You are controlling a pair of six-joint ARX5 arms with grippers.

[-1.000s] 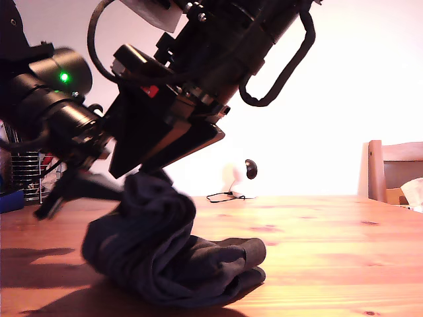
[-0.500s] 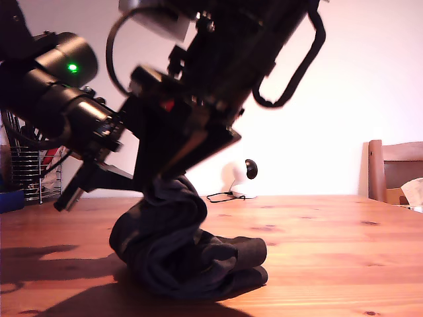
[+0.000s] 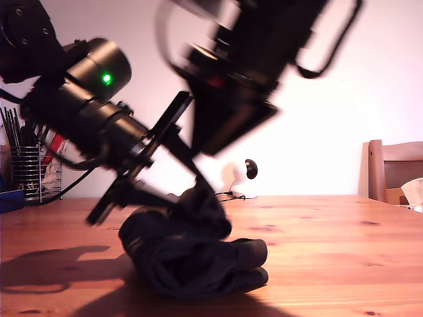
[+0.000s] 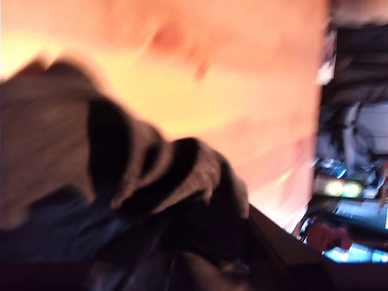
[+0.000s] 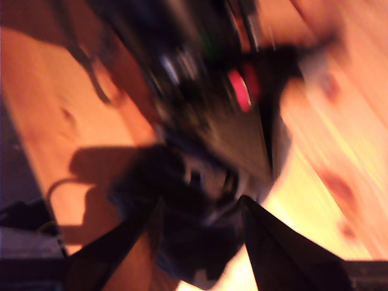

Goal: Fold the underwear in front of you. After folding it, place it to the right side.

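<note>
Dark charcoal cloth, the underwear [image 3: 188, 254] lies bunched in a limp heap on the wooden table [image 3: 330, 251], toward the exterior view's left, with one peak of fabric drawn up toward the arms above it. In the first wrist view the underwear [image 4: 91, 163] fills the space at my first gripper [image 4: 182, 242], close against the jaws, but the picture is too smeared to show whether they pinch it, so I cannot tell. My second gripper [image 5: 200, 242] shows two dark fingers standing apart, with the underwear [image 5: 176, 200] and the other arm beyond them; nothing sits between them. I judge that the fold is in progress and far from neat: the garment is a wad, not a flat layer. To do this well, I would carry the raised edge over slowly, keep it taut, and lay it flat before letting go. The two arms crowd together over the cloth, which risks a knock. A wire rack [image 3: 30, 175] stands at the exterior view's left edge, a chair [image 3: 393, 168] at its right, both well apart from the work.
</note>
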